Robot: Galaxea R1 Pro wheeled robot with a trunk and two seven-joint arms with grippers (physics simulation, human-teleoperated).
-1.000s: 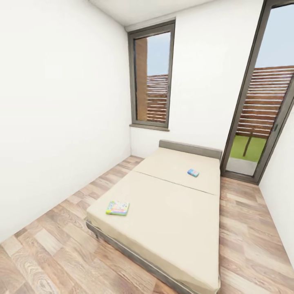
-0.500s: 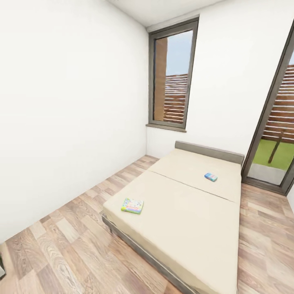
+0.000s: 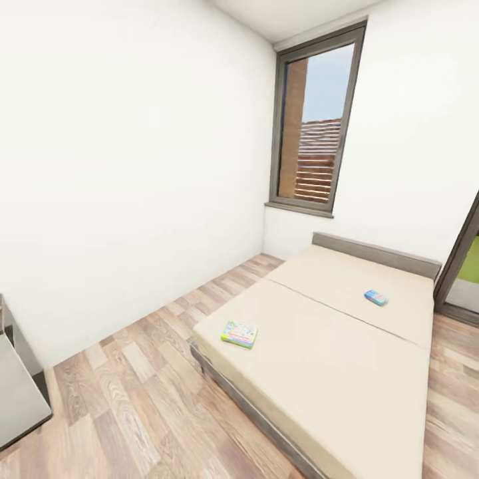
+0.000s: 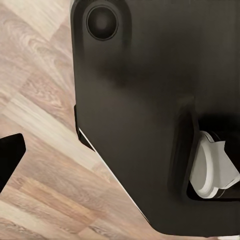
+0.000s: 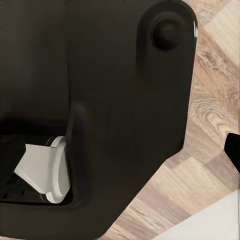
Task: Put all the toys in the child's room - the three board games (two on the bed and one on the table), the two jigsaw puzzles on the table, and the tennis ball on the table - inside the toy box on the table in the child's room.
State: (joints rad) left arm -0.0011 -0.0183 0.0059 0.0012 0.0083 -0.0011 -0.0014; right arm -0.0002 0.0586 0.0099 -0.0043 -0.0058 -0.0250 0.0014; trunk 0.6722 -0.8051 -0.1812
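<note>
So the head camera has swung left since a second ago: the whole room slid right in the picture, nothing on the bed itself shifted, and a dark grey unit with a pale slanted panel [image 3: 20, 386] now pokes in at the lower left edge.

The low beige two-part mattress bed with grey frame [image 3: 332, 372] sits against the far wall under the tall dark-framed window [image 3: 318, 123]. The larger green-edged cartoon-print board game [image 3: 239, 333] lies flat near the mattress's front left corner. The small blue board game [image 3: 376, 297] lies on the far half, toward the right edge, below the headboard. Print on both is too small to read.

Both wrist views look at black robot body over the wood-plank floor [image 4: 35, 100], so I can't tell how wide either gripper is or how far the games are from them.
</note>
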